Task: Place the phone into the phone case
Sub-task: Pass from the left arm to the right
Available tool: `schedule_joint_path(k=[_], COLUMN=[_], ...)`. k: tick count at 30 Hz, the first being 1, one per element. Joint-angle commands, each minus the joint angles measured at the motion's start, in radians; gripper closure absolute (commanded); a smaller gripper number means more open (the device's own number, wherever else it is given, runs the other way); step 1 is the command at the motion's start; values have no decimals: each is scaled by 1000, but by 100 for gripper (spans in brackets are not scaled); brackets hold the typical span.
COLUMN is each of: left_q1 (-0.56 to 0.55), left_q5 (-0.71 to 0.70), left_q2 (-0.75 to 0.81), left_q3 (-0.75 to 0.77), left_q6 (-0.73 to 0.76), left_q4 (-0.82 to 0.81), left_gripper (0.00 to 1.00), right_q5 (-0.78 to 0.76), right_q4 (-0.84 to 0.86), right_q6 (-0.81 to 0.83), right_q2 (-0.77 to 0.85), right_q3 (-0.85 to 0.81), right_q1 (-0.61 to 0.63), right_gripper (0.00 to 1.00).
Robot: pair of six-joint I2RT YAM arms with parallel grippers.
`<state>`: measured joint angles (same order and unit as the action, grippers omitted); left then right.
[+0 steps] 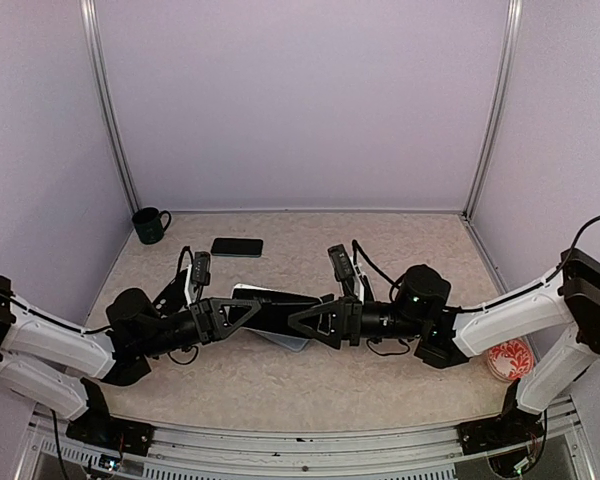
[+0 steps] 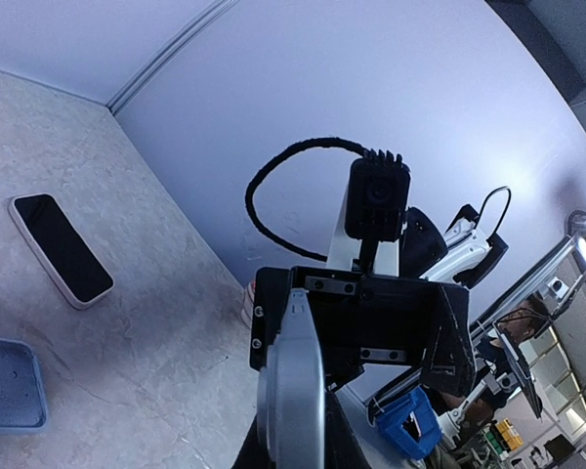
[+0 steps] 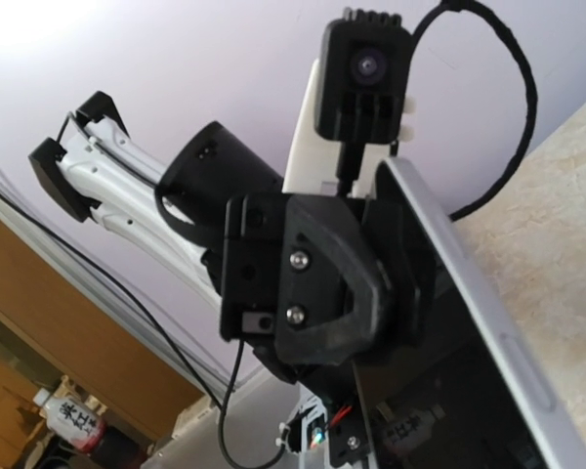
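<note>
At table (image 1: 280,385) centre, seen from above: phone (image 1: 276,299) held off the surface, lying roughly level along the 9-to-3 line between the two arms. Left gripper (image 1: 242,312) clenched on its 9 o'clock end; in the left wrist view, silver edge of the phone (image 2: 291,391) running up out of that grip. Right gripper (image 1: 305,322) at the 3 o'clock end, jaws spread wide about the phone; cannot tell whether the pads touch it. Phone case (image 1: 288,341), blue-grey, flat on the table just beneath, peeking out toward 6 o'clock. Toward 12 o'clock, a second phone (image 1: 237,246) lying flat, screen up. At 10 o'clock, dark mug (image 1: 150,225) in the corner. At 4 o'clock, red-patterned disc (image 1: 508,358).
</note>
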<state>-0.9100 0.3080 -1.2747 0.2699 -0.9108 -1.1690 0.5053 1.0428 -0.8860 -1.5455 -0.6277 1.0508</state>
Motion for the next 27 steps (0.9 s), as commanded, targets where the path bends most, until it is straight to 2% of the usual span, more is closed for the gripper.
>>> schedule_joint_path(k=[1, 10, 18, 22, 27], left_q1=[-13, -15, -22, -26, -27], left_q5=[-31, -56, -87, -86, -93], left_q2=[-40, -69, -61, -70, -75], left_q3=[42, 43, 44, 45, 42], left_q6=[5, 4, 9, 7, 5], left_q4=[-111, -126, -98, -96, -98], left_gripper=[100, 100, 100, 100, 100], right_q5=[25, 43, 22, 20, 24], right_q4=[75, 120, 94, 74, 79], right_q6=[-35, -67, -35, -16, -9], right_q2=[-26, -56, -49, -47, -45], right_q3=[-23, -21, -27, -40, -44], right_q1=[-5, -5, -5, -5, -5], right_gripper=[7, 15, 27, 40, 64])
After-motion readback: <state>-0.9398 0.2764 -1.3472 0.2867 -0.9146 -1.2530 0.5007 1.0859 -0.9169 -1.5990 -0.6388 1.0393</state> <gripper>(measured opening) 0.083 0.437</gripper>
